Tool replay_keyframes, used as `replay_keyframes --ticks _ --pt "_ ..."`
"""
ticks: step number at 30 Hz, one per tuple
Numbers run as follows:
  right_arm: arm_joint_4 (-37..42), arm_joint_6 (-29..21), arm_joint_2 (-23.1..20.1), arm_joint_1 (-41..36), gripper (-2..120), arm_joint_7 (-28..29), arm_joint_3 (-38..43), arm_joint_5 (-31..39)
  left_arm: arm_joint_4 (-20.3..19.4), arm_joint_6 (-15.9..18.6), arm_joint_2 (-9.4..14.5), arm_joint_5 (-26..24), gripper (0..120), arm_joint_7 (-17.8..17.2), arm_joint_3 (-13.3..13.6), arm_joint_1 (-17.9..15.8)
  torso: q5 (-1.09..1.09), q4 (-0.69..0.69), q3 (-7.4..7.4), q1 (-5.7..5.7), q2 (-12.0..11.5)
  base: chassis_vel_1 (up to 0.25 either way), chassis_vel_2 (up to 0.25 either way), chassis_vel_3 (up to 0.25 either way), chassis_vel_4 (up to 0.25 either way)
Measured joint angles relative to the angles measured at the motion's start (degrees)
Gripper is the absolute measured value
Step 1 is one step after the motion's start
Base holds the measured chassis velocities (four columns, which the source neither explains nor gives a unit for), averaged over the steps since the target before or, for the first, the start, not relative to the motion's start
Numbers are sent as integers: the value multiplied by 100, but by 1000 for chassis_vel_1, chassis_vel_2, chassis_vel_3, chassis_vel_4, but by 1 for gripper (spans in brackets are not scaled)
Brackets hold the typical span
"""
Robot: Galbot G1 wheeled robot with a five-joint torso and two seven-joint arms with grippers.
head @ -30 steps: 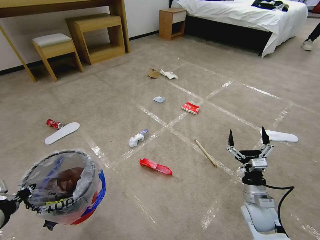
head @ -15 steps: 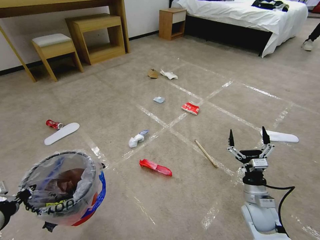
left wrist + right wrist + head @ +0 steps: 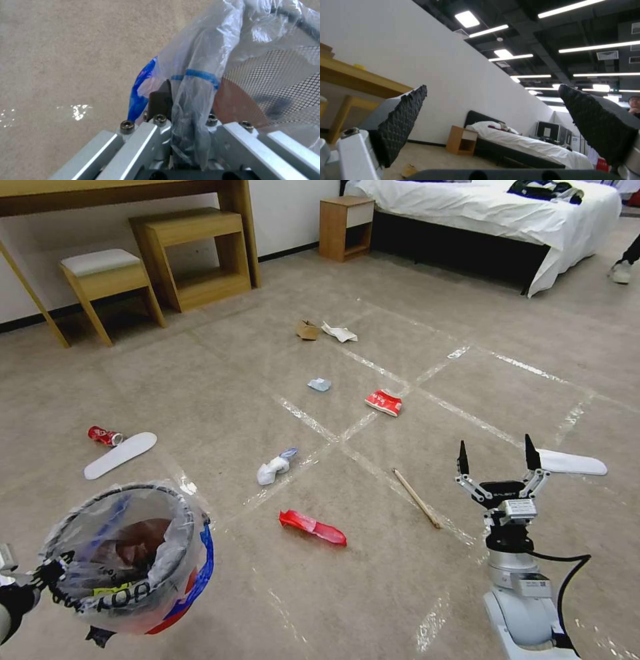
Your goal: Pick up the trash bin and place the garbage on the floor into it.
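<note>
The left gripper (image 3: 181, 105) is clamped on the rim of the bin (image 3: 127, 553), bag plastic bunched between its fingers; the bin hangs clear of the floor (image 3: 200, 400), tipped a little, its mouth facing up, with something brownish lying inside the clear liner.

Taking the bin as the landmark: a red wrapper (image 3: 312, 527) lies on the carpet just to its right; a crumpled white paper (image 3: 275, 467) sits beyond that wrapper, farther from the bin; a wooden stick (image 3: 417, 498) lies farther right again, across a tape line; a second red wrapper (image 3: 384, 403) and a small pale-blue scrap (image 3: 319, 384) lie well beyond the bin, near the tape crossing; a cardboard scrap (image 3: 307, 329) and a white paper (image 3: 339, 333) lie farthest off, side by side, towards the bed (image 3: 493, 213); a red can (image 3: 105, 436) and a white insole (image 3: 120, 455) lie past the bin on its left side.

The right gripper (image 3: 495, 455) stands far to the bin's right, held above the carpet with its fingers (image 3: 403, 120) pointing up and spread wide, nothing between them; a second white insole (image 3: 572, 463) lies on the floor just past it.
</note>
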Motion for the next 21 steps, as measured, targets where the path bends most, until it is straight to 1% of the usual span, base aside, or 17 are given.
replay_keyframes --ticks 13,17,21 --pt "-37 72 12 60 100 2 -2 -122 -27 0 -51 23 0 11 7 9 -1 0 0 0 0 -59 53 58 -54" --pt "-64 100 -6 144 100 9 -25 -126 -4 0 -20 -28 0 -2 -29 -19 0 -1 0 0 0 0 0 0 0" --pt "-75 -40 -138 293 100 66 -124 -75 24 0 39 -107 0 -20 -86 -32 0 0 -1 0 0 0 0 0 0"
